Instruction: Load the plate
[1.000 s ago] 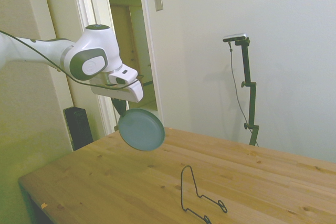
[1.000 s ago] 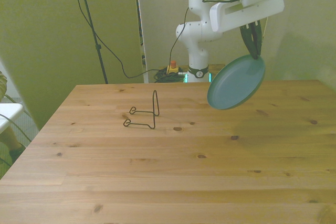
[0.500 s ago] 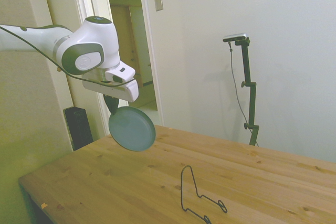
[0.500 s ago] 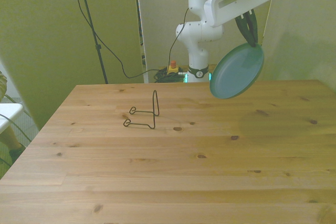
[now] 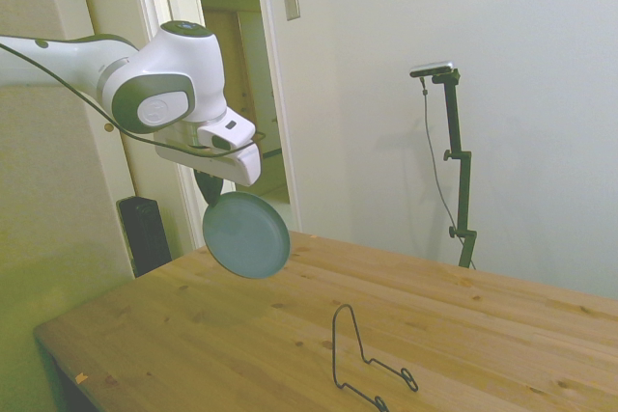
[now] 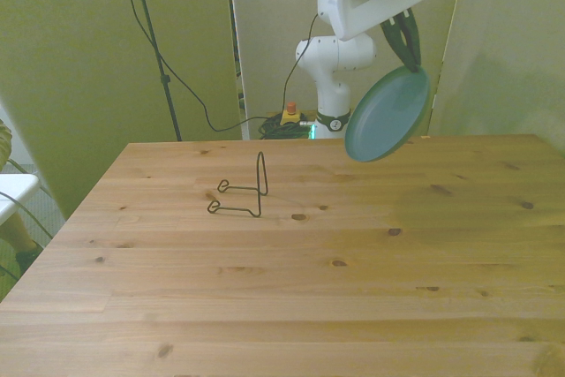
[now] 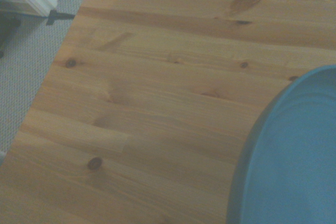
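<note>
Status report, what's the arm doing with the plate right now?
Gripper shut on plate rim. Plate hangs tilted, clear above table. Wire stand empty toward the front view's left; nothing between them.

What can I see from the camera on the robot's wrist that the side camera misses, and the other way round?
Only the wrist view shows the wood close up, with its knots and grain, and grey floor and a white skirting board beyond it.

Only the side view shows the white arm, its gripper shut on the rim, the black wire stand standing apart on the table, and the doorway behind.

Both show the plate, held above the wooden table; the wrist view catches just part of it.
</note>
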{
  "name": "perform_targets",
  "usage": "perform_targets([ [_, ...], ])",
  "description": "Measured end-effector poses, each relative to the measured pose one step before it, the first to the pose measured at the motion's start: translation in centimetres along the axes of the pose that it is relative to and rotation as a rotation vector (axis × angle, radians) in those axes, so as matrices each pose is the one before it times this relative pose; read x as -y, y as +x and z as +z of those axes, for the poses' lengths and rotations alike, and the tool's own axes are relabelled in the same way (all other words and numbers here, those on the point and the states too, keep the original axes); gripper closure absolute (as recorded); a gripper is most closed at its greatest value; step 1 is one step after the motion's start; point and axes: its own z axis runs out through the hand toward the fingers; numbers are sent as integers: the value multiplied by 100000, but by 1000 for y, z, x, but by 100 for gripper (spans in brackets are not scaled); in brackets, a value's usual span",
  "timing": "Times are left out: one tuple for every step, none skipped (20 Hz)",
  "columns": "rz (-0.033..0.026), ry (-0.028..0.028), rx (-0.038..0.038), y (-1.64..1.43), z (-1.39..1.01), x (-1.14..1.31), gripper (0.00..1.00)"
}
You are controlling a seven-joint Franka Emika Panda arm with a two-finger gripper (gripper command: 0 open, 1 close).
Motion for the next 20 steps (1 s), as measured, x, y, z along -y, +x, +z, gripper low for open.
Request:
perform_targets([
  [504,820,-893,367,-830,-894,100],
  [105,752,-373,250,-831,-786,100],
  [-11,976,-303,93,-764,-523,100],
  [92,1239,-33,14,-762,-381,100],
  [-666,1242,157,-52,-787,-316,100],
  [-637,1302,-23,-16,-767,-333,100],
  [-389,1282,-36,80,-791,-462,100],
  [-487,1785,438,171,-771,-531,100],
  [-300,1546,340,213,-670,-581,100],
  [79,1172,24,255,-580,-684,100],
  [249,905,-304,255,-535,-709,100],
  [258,904,-75,213,-525,-641,100],
  [484,550,-403,225,-539,-605,100],
  [640,430,-395,192,-554,-615,100],
  [480,558,-561,185,-582,-581,100],
  [362,561,-662,151,-601,-515,100],
  [368,657,-563,124,-652,-486,100],
  [228,677,-674,124,-731,-431,100],
  [209,715,-63,48,-690,-392,100],
  [273,981,185,27,-688,-430,100],
])
